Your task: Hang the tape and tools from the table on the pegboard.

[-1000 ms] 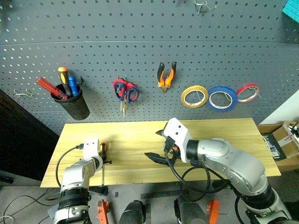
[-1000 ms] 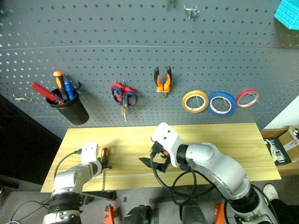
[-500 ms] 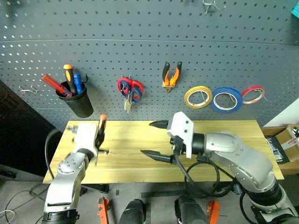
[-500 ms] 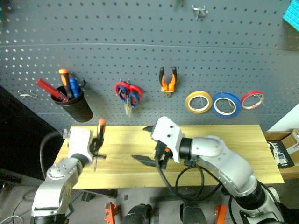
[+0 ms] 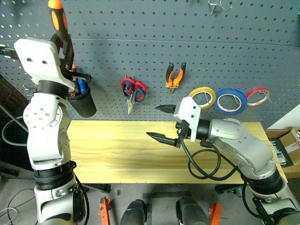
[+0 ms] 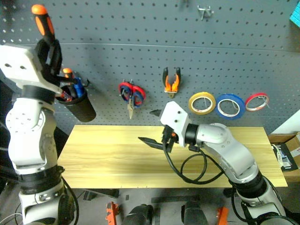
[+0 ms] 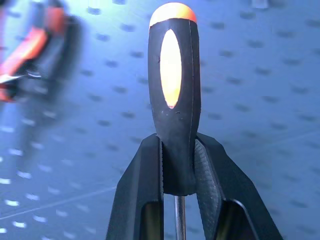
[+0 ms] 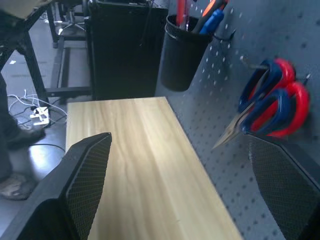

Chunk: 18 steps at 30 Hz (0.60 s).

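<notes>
Left hand [image 7: 178,192] has risen off the tabletop [image 5: 117,145], clenching the screwdriver [image 5: 57,15] near the pegboard [image 5: 140,37]; right hand [image 5: 160,122] spread, empty.

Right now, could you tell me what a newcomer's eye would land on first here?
The left hand is raised high before the pegboard, shut on the orange-and-black screwdriver, handle up. The right hand hangs wide open over the bare table, below the yellow tape hanging on the board.
</notes>
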Each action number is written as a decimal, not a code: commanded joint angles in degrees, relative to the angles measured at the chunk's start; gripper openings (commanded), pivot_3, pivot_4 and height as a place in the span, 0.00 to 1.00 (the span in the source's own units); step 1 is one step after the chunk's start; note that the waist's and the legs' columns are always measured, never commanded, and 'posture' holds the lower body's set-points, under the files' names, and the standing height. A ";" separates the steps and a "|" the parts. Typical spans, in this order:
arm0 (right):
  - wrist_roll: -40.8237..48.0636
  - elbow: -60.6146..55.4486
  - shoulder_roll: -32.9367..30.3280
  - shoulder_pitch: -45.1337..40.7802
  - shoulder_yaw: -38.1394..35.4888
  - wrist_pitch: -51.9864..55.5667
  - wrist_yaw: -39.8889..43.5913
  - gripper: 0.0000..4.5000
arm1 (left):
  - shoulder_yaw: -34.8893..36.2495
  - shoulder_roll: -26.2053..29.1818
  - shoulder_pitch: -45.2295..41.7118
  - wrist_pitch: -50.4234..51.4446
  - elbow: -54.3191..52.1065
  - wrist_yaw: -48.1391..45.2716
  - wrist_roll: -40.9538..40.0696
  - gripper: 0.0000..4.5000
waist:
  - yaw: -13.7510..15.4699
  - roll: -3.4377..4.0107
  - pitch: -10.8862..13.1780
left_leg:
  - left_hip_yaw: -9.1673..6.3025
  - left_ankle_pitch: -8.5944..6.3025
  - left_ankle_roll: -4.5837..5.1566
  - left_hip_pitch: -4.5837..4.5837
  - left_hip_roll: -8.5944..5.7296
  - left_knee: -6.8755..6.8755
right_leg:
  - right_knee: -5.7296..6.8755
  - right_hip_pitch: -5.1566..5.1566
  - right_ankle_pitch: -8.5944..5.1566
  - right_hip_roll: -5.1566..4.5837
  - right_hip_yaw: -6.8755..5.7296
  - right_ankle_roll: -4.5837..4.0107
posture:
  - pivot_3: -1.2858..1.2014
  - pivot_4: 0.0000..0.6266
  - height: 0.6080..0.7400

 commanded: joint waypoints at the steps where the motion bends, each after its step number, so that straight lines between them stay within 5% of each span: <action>1: -0.13 -0.83 1.73 -2.54 0.42 -1.26 0.27 1.00 | 1.55 0.01 -1.20 -3.76 4.57 1.49 0.42 0.11 | 0.11 -0.04 -0.02 | 0.00 0.00 -0.01 -0.04 0.00 0.01 | 0.01 -0.07 0.00 0.00 0.00 0.00 | 0.50 0.23 1.00; 11: 2.54 -1.14 6.10 -6.11 -2.72 1.95 -1.58 1.00 | 0.02 -2.83 -0.32 -10.52 13.88 4.05 1.01 0.11 | -0.10 -0.31 -0.19 | 0.09 0.02 -0.04 -0.21 0.01 0.03 | 0.17 -0.42 0.01 -0.03 0.12 -0.02 | 0.48 0.22 1.00; 18: 3.34 -1.63 5.83 -5.91 -3.92 2.30 -1.97 1.00 | 1.41 -4.02 1.55 -9.72 11.79 5.93 -0.02 0.59 | -1.04 -0.43 -0.41 | 0.12 0.02 -0.04 -0.21 0.02 0.04 | 0.22 -0.45 0.01 -0.05 0.16 -0.02 | 0.48 0.19 1.00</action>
